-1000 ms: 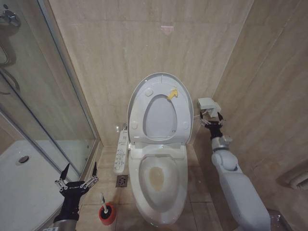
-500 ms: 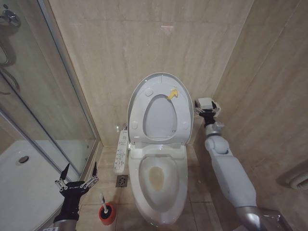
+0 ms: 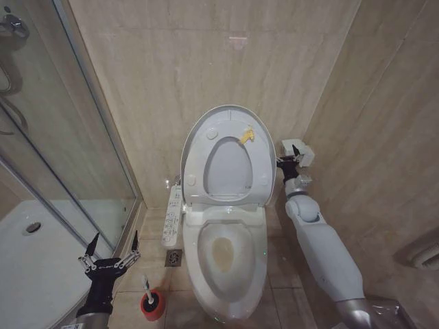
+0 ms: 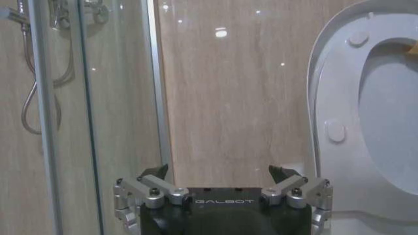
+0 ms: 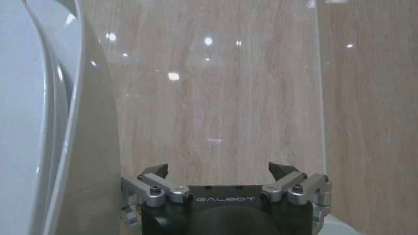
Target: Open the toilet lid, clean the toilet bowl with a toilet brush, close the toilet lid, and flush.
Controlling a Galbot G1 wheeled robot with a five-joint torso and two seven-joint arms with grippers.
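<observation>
Toilet brush upright in red holder cup on floor, beside base of toilet bowl. Left end effector hangs low near shower glass, just beside brush, fingers spread wide, holding nothing. Bowl uncovered. Seat ring with yellow tag and toilet lid both raised against back wall. Right end effector farther back, just beside lid's right edge, fingers apart, empty.

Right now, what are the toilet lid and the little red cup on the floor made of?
The toilet lid looks like smooth, glossy white plastic: thin, with light glinting off it. The red holder cup under the toilet brush is probably plastic too; its finish is hard to tell.
</observation>
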